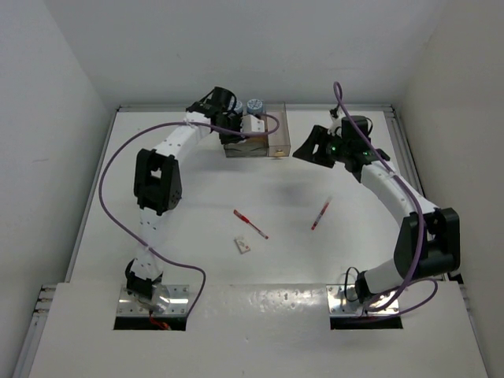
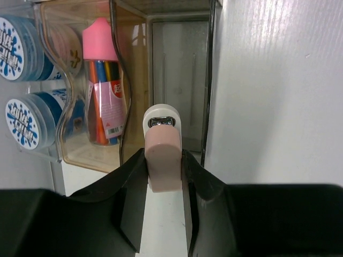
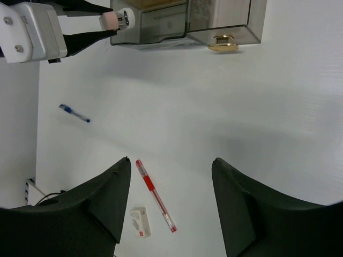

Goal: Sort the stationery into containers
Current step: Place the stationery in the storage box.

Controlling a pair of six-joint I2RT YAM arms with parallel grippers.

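My left gripper [image 2: 164, 160] is shut on a small white-pink pencil sharpener, held just in front of the narrow section of the clear-walled organiser [image 2: 210, 64]. Its wide section holds a pink chunky piece [image 2: 99, 40] and pens. Two blue patterned tubs [image 2: 21, 43] sit beside it on the left. From above, the left gripper [image 1: 236, 132] is at the organiser [image 1: 277, 143] at the table's far side. My right gripper [image 3: 171, 160] is open and empty, hanging above a red pen [image 3: 154, 202] and a white eraser [image 3: 140, 223].
A second red pen [image 1: 320, 214] lies right of centre on the table. A blue pen [image 3: 74, 113] lies alone on the white surface. A small brass-coloured object [image 3: 223, 44] sits against the organiser's wall. White walls enclose the table on three sides.
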